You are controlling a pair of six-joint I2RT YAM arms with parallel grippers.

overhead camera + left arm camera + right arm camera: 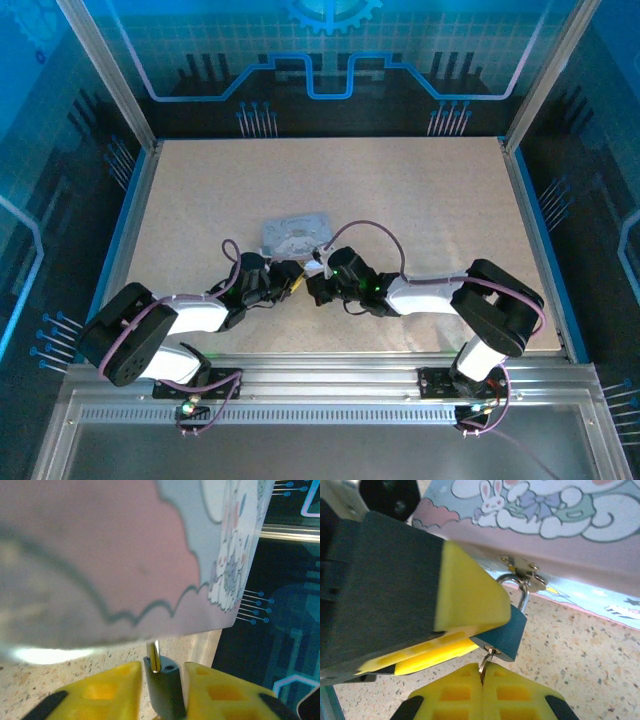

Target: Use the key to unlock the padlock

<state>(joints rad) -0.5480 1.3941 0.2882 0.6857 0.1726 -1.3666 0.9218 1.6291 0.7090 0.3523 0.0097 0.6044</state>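
Padlock (507, 630) hangs from tin box (295, 233) hasp (525, 575), 6 o'clock edge. Right gripper (482, 679) pinched on the key (486, 660), seated in the keyhole for turning. Left gripper (162, 680) narrowly flanks the lock body, apparently steadying; firm clamp not determinable.

**Padlock at the box's near edge**

The tin box (296, 234) lies on the table (430, 200), behind the 2 grippers. The padlock (506, 634) hangs from its hasp (522, 575), between the left gripper (163, 670) fingers. Below, the key (486, 661) meets the padlock, between the right gripper (483, 672) fingers.
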